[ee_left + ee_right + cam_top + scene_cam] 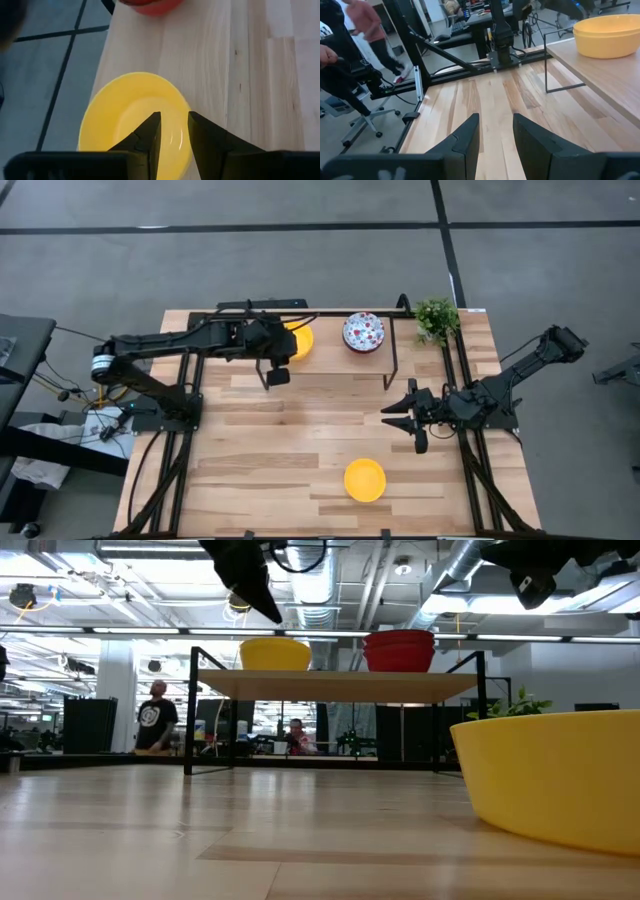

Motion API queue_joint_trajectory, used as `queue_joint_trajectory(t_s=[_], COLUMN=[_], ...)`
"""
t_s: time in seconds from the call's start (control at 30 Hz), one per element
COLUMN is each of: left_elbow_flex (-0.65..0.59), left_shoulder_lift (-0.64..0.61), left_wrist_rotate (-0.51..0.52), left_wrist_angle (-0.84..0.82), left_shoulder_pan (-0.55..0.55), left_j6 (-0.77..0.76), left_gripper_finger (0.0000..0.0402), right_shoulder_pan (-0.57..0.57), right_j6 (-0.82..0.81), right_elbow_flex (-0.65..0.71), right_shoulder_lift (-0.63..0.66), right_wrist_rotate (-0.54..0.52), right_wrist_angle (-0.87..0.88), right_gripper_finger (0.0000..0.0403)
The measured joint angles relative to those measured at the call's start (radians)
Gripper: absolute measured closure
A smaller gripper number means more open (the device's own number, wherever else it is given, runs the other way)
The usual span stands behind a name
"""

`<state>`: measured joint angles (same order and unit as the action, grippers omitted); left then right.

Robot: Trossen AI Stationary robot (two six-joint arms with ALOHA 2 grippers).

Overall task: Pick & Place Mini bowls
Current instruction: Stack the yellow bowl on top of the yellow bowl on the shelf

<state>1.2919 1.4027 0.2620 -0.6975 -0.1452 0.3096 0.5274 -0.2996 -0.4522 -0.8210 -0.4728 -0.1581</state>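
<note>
A yellow mini bowl (300, 340) and a white floral mini bowl (363, 332) stand on a raised wooden shelf (330, 355) at the table's far side. In the low view they show as yellow (275, 653) and red-sided (400, 650). Another yellow bowl (365, 480) sits on the table near the near edge, and looms large in the low view (550, 780). My left gripper (283, 348) hangs over the shelf's yellow bowl (132, 120), pointing down, its fingers (174, 145) a little apart and above the bowl. My right gripper (392, 417) is open over the table's right half, pointing left (496, 135).
A small green plant (437, 318) stands at the far right corner beside the shelf. The shelf's thin black legs (391, 370) stand on the table. Bare wood lies between the shelf and the near yellow bowl. People move in the room beyond the table (155, 715).
</note>
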Motion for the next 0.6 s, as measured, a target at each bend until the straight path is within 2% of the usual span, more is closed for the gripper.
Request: queue_joint_trajectory(t_s=[0.17,0.33,0.6], left_elbow_flex=[0.000,0.000,0.000], left_shoulder_lift=[-0.035,-0.106,-0.236], left_wrist_rotate=[-0.020,-0.112,-0.248], left_wrist_angle=[0.018,0.020,0.024], left_shoulder_pan=[0.029,0.068,0.124], left_j6=[0.000,-0.032,-0.174], left_gripper_finger=[0.0305,0.0305,0.0305], right_shoulder_pan=[0.000,0.000,0.000], right_j6=[-0.008,-0.044,-0.093], right_elbow_flex=[0.000,0.000,0.000], right_shoulder_lift=[0.000,0.000,0.000], right_wrist_rotate=[0.000,0.000,0.000], right_wrist_angle=[-0.009,-0.054,-0.232], right_gripper_finger=[0.0294,0.0294,0.0294])
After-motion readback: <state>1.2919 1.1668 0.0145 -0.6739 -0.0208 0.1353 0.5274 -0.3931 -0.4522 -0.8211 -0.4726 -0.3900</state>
